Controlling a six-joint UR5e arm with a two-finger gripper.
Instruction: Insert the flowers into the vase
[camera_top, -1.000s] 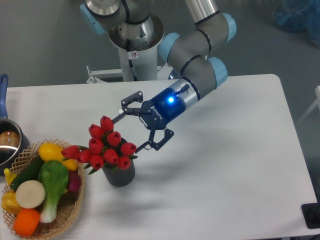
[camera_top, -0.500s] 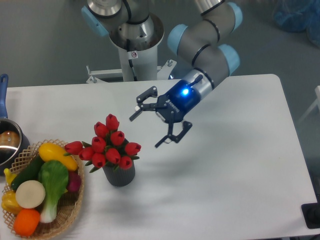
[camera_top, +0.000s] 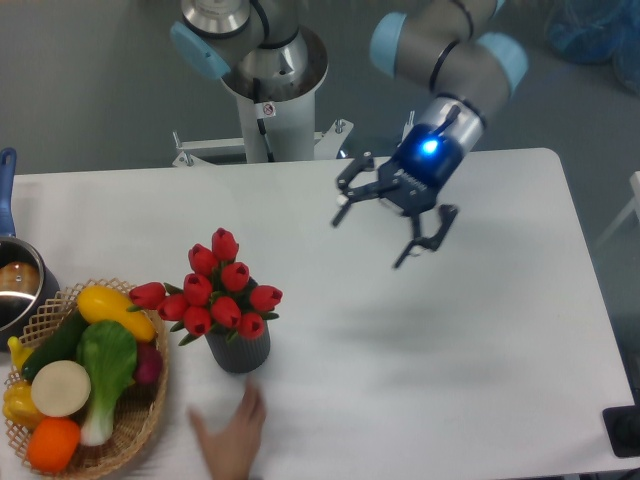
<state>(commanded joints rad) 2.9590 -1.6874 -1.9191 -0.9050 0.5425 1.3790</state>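
The flowers, a bunch of red tulip buds with green leaves, stand in the vase, a dark grey ribbed cylinder left of the table's middle. The bunch spreads wider than the vase and hides its mouth. My gripper hangs in the air well to the upper right of the flowers, open, with nothing between its fingers. Its body glows blue.
A wicker basket of toy vegetables and fruit sits at the front left. A steel pot with a blue handle is at the left edge. A human hand reaches in from the front edge, just below the vase.
The gripper has drawn back from the flowers to the right, staying open. The flowers stay in the vase. A hand has come in from the front edge.
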